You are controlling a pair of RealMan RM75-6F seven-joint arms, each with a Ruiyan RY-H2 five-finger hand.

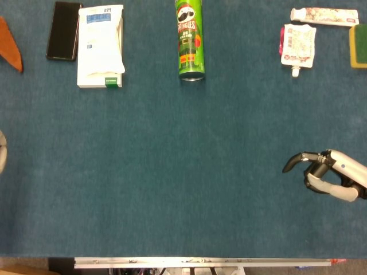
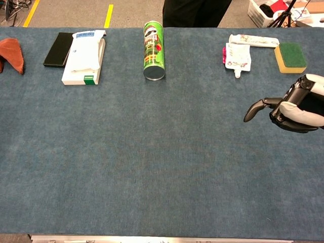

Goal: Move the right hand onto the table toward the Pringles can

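The green Pringles can [image 1: 190, 40] lies on its side at the far middle of the blue table, its base end toward me; the chest view shows the can [image 2: 153, 50] too. My right hand [image 1: 327, 175] hovers low over the table's right side, well to the right of the can and nearer me. It holds nothing, with a dark finger reaching left and the thumb apart below it; the chest view shows the same hand [image 2: 291, 107]. Only a pale sliver of my left hand [image 1: 2, 152] shows at the left edge.
A white box [image 1: 101, 46] and a black phone [image 1: 63, 30] lie at the far left, beside an orange cloth [image 1: 11, 51]. At the far right are a pouch [image 1: 298, 44], a tube [image 1: 324, 16] and a green sponge [image 2: 290, 57]. Blue table cloth [image 1: 189, 160] spreads between hand and can.
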